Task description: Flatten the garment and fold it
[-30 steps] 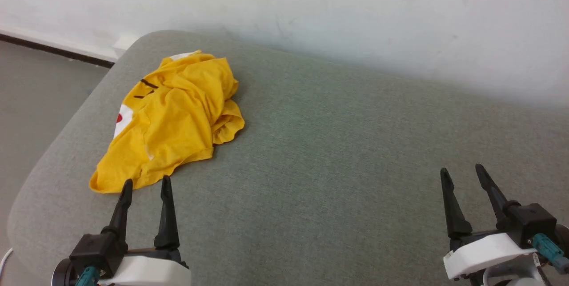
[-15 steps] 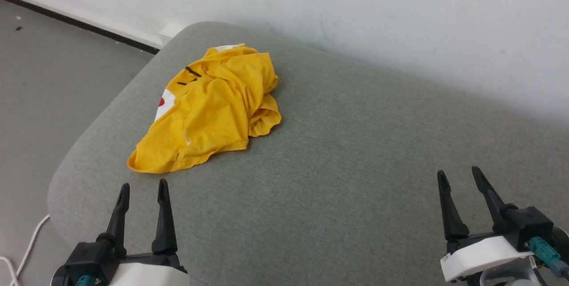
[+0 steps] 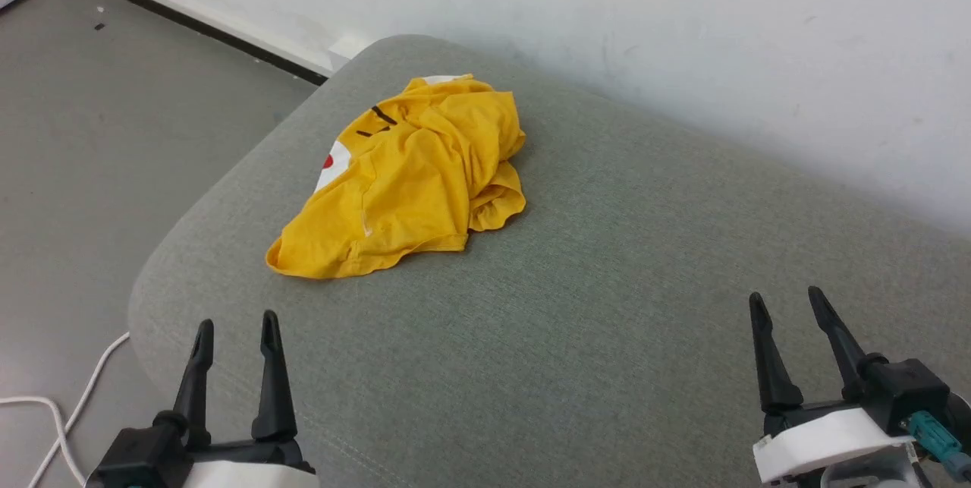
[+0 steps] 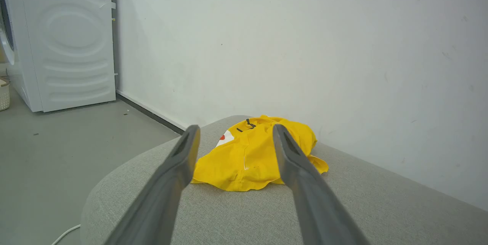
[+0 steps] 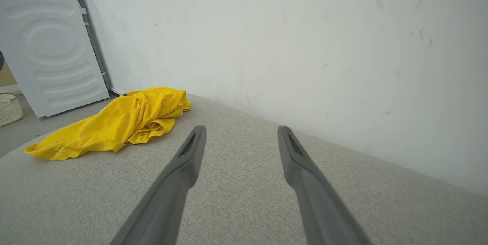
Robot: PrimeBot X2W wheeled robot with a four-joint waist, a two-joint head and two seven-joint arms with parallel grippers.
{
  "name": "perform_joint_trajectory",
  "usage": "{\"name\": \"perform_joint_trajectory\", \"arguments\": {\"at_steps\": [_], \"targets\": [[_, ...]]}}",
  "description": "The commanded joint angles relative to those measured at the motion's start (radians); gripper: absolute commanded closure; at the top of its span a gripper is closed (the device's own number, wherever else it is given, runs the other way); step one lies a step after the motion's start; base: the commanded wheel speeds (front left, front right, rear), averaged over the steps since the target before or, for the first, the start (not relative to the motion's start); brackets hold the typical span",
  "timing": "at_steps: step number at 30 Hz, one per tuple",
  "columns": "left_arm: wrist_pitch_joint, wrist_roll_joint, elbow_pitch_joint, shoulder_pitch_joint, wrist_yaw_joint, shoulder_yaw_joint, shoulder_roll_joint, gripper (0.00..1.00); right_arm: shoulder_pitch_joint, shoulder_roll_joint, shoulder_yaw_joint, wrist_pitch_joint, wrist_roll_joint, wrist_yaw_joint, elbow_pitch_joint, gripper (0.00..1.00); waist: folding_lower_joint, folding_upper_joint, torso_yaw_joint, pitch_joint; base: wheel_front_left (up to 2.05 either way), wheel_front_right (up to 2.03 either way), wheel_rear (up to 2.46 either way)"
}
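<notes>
The left gripper (image 3: 235,319) is standing released, its two long dark fingers spread with nothing between them and the tips pointing toward the far side. It is sitting well above the near left corner of the grey-green cushion (image 3: 607,306), with its white wrist at the near edge. The right gripper (image 3: 785,294) is gaping empty too, its fingers leaning slightly left over the cushion's near right part. The garment (image 3: 413,184) is lying in a crumpled yellow heap on the far left of the cushion, ahead of the left gripper and apart from it, and well apart from the right. A white patch with a red dot and short black stripes are showing on its left side. A white cable (image 3: 68,412) is trailing on the grey floor (image 3: 114,131) to the left.
</notes>
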Motion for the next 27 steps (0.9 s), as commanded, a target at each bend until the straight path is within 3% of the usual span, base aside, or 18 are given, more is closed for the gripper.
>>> {"name": "perform_joint_trajectory", "arguments": {"at_steps": [1, 18, 21, 24, 27], "targets": [[-0.013, -0.008, -0.008, 0.017, 0.007, 0.006, -0.004, 0.0, 0.012, 0.002, -0.004, -0.011, 0.007, -0.001, 0.004, 0.0, 0.0, 0.0, 0.012, -0.002, 0.0, 0.0, 0.0], [-0.021, -0.019, -0.006, 0.025, -0.001, 0.002, -0.004, 0.0, 0.017, 0.002, -0.012, -0.02, -0.004, -0.001, -0.005, 0.0, 0.0, 0.0, 0.005, 0.002, 0.0, 0.0, 0.0], [-0.021, -0.065, -0.02, 0.003, -0.016, -0.014, -0.004, 0.0, 0.019, 0.002, -0.017, -0.02, -0.008, -0.001, -0.013, 0.0, 0.0, 0.0, 0.006, 0.008, 0.0, 0.0, 0.0], [-0.013, -0.091, -0.042, -0.053, -0.057, -0.045, 0.001, 0.0, 0.017, 0.002, -0.027, -0.019, -0.015, -0.001, -0.033, 0.0, 0.0, 0.0, 0.007, 0.023, 0.0, 0.0, 0.0], [0.059, -0.094, -0.09, -0.173, -0.087, -0.067, 0.053, 0.0, 0.012, 0.002, -0.036, -0.01, -0.023, -0.001, -0.067, 0.0, 0.0, 0.0, 0.005, 0.048, 0.0, 0.0, 0.0]]}}
